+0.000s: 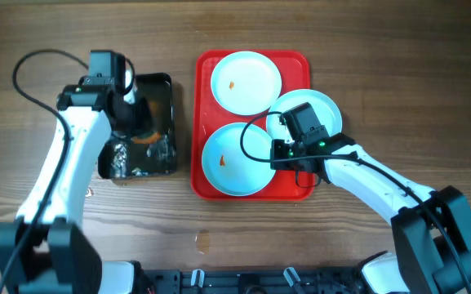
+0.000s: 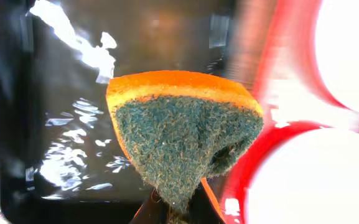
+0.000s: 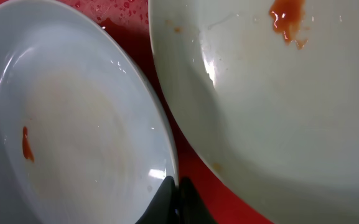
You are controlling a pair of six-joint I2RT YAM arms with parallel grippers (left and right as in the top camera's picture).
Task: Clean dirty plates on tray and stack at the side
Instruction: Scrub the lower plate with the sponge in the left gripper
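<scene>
Three dirty plates lie on the red tray [image 1: 205, 65]: a far one [image 1: 246, 80], a right one [image 1: 321, 104] and a near-left one [image 1: 231, 163], each with an orange speck. My right gripper [image 1: 282, 135] is shut on the near-left plate's rim; the right wrist view shows the fingers [image 3: 174, 193] pinching that rim [image 3: 86, 124], with the right plate beside it. My left gripper [image 1: 137, 126] is shut on an orange and green sponge [image 2: 182, 130], held over the black tray [image 1: 166, 90].
The black tray [image 2: 55, 93] is wet and glints with water. It stands just left of the red tray [image 2: 272, 106]. Water shines at its near left corner. Bare wooden table [image 1: 398, 65] surrounds both trays.
</scene>
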